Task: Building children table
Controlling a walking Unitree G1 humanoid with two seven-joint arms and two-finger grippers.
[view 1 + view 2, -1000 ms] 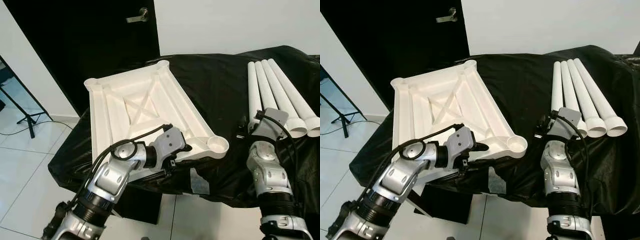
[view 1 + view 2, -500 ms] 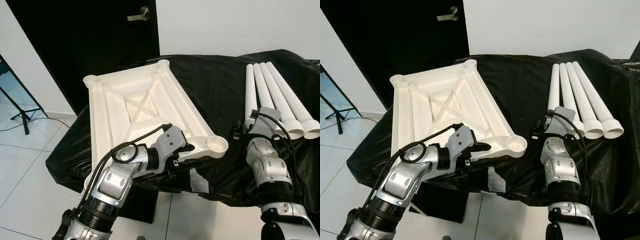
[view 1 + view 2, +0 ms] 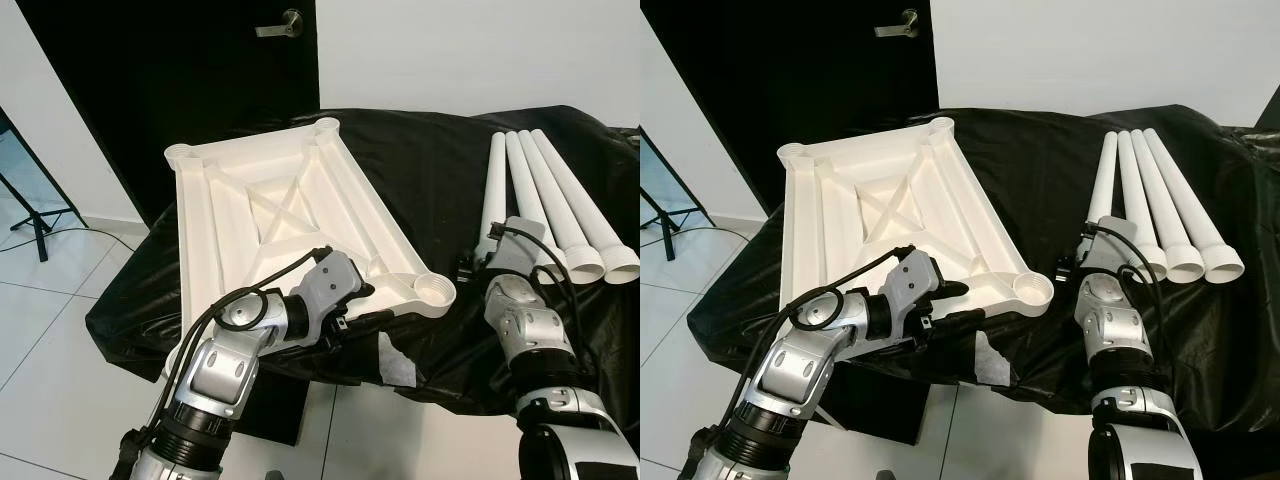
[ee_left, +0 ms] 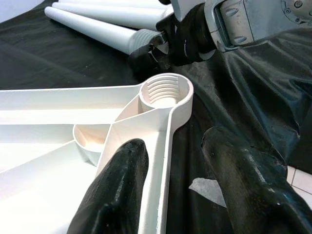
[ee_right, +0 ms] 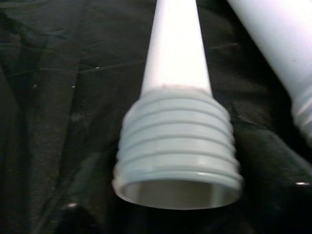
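Note:
The white tabletop [image 3: 270, 210] lies upside down on the black-covered table, ribs up, with a threaded corner socket [image 3: 434, 290] at its near right corner. My left gripper [image 3: 372, 303] is open and straddles the near rim just left of that socket: one finger [image 4: 114, 190] rests on the rim's inner side, the other [image 4: 243, 180] hangs outside over the cloth. Several white legs lie side by side at the right. My right gripper [image 3: 478, 262] is open at the threaded end [image 5: 178, 141] of the leftmost leg [image 3: 492, 190], which lies between its fingers.
A black door [image 3: 150, 80] and a white wall stand behind the table. A stand's leg [image 3: 40, 215] rests on the white tiled floor at the left. A pale patch [image 3: 398, 362] marks the cloth at the table's near edge [image 3: 330, 385].
The head view has shifted a little. My left gripper stays about where it was, on the tabletop's near rim, and the right has moved down to the leftmost leg's end.

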